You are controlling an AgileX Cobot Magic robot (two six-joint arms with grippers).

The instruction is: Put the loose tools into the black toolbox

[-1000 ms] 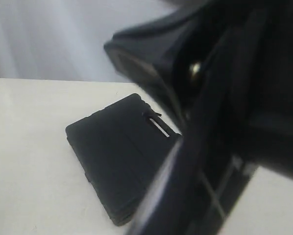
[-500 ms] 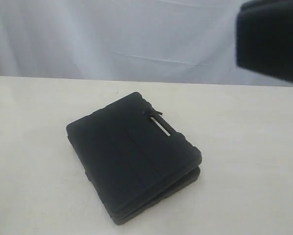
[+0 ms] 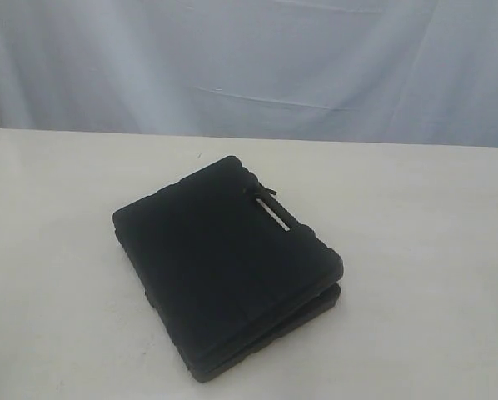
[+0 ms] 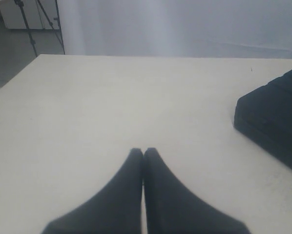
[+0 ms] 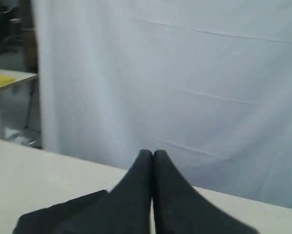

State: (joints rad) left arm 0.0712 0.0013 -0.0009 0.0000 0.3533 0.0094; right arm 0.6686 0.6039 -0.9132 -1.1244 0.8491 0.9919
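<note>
Two things to mind: with left end effector (image 4: 143,152) and right end effector (image 5: 152,154) pressed together and empty, steer clear of black toolbox (image 3: 224,267), shut and flat mid-desk (image 3: 432,275); check slight gap at its near corner; no loose tools visible.

Nothing legible from here: the toolbox (image 3: 216,267) is plain black on every face showing (no brand or number to make out), and the tabletop (image 3: 49,250) bears no writing.

Soft even light, faint shadows, imgs slightly blurry.
</note>
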